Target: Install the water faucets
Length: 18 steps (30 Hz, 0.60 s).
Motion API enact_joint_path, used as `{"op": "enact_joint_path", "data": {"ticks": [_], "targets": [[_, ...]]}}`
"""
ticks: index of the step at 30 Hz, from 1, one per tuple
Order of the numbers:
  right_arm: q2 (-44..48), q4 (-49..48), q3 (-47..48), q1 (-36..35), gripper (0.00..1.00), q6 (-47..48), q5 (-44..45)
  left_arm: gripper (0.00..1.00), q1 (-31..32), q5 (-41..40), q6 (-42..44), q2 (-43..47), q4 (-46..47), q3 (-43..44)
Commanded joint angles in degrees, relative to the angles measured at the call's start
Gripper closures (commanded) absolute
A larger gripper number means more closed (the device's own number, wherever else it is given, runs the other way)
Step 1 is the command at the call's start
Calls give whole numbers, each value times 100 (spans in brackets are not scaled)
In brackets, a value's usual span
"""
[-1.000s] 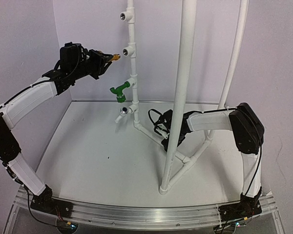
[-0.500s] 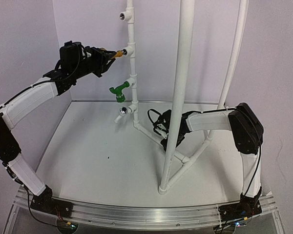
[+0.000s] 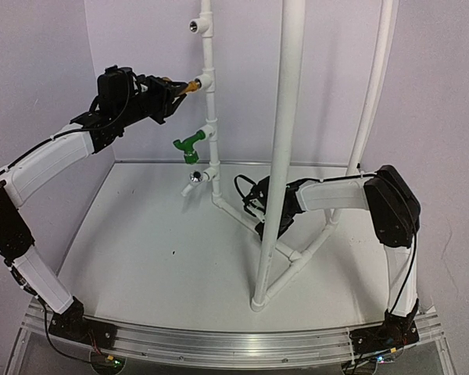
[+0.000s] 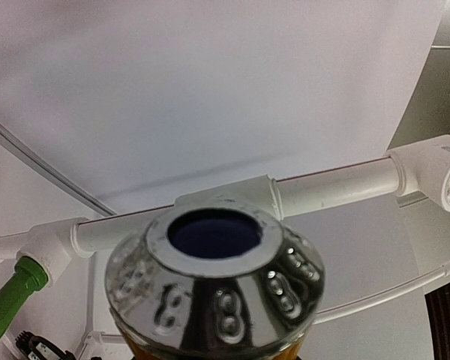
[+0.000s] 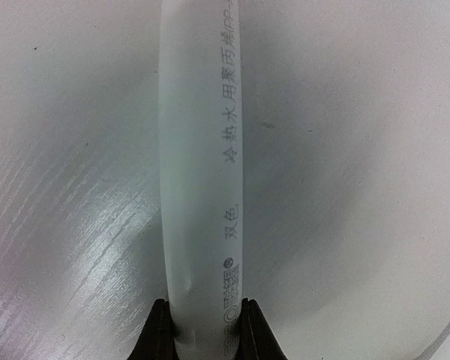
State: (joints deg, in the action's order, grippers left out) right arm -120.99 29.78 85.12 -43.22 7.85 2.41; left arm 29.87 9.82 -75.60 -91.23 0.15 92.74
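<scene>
Left gripper (image 3: 166, 94) pinches the brass faucet (image 3: 189, 85) at the tee fitting (image 3: 207, 80), 11 o'clock; green faucet (image 3: 189, 144) mounted at its 6; right gripper (image 5: 202, 330) clamps the pipe (image 5: 199, 172); next, I'd say, twist it in

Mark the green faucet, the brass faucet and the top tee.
green faucet (image 3: 189, 144), top view, body.
brass faucet (image 3: 188, 85), top view, gold stem.
top tee (image 3: 197, 26), top view, open mouth.
</scene>
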Motion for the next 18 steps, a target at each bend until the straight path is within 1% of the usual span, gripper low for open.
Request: {"op": "enact_joint_path", "data": {"ticks": [1,5,9,13,18], "targets": [[-222,-403,160,-300,100,-97,-303,100,19,-406,-300,14,98,271],[-235,-405,159,-334,100,-122,-302,100,31,-684,-651,62,97,109],[-262,-412,161,-372,100,-152,-295,100,63,-702,-1055,70,640,-170],[-307,-411,184,-403,100,-169,-264,100,86,-460,-1069,-74,669,54],[-372,-406,282,-410,100,-197,-241,100,182,-392,-872,-50,631,230]]}}
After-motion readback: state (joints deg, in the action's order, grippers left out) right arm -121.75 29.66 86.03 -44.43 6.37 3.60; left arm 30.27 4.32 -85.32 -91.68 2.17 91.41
